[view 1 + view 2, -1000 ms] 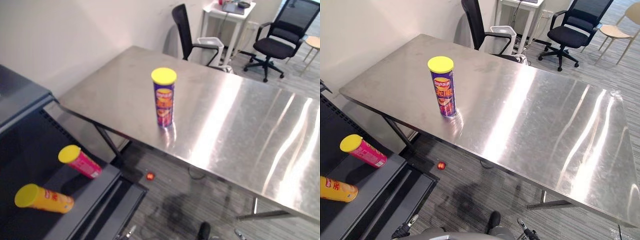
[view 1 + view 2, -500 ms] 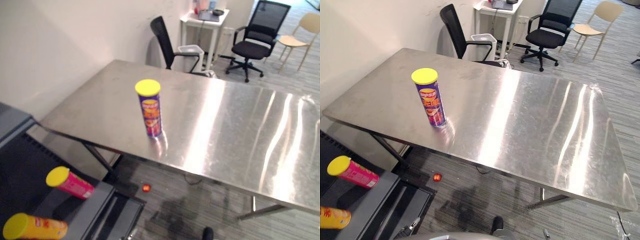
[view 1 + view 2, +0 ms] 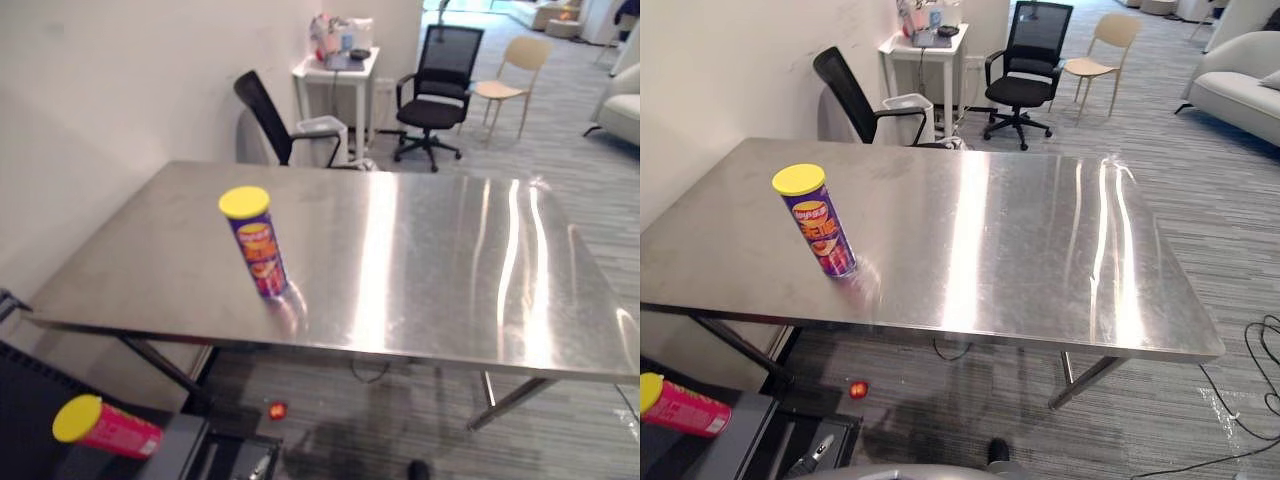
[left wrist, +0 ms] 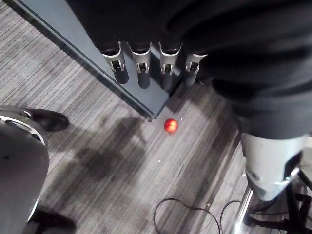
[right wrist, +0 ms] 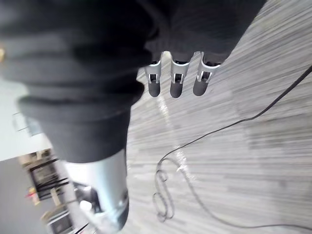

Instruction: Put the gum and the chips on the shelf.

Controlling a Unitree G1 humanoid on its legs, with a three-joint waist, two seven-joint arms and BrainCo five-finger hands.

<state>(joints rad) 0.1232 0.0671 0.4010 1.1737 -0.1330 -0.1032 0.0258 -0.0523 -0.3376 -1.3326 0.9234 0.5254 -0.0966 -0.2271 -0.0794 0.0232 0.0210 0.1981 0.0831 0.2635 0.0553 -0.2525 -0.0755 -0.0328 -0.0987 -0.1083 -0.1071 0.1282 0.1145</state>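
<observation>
Currently, eye views: chips can [image 3: 257, 243], yellow lid, long axis upright, on the steel surface [image 3: 430, 260] toward my left, so I judge the left arm nearer. Pink can [image 3: 100, 428] standing on the shelf [image 3: 30, 390].
Left wrist view: my left hand [image 4: 143, 73], fingers slack, holding nothing, above carpet and a small red object [image 4: 170, 126].
Right wrist view: right hand [image 5: 176, 82], likewise slack, empty.

A long steel table [image 3: 450, 270] spans the middle of the scene, with a black office chair [image 3: 262, 118] at its far left edge and a white bin [image 3: 322, 127] just beside that chair. Farther back stand a small white table [image 3: 335, 70], a second black office chair [image 3: 436, 75] and a beige chair [image 3: 512, 70]; a pale sofa [image 3: 1250, 85] sits far right.
</observation>
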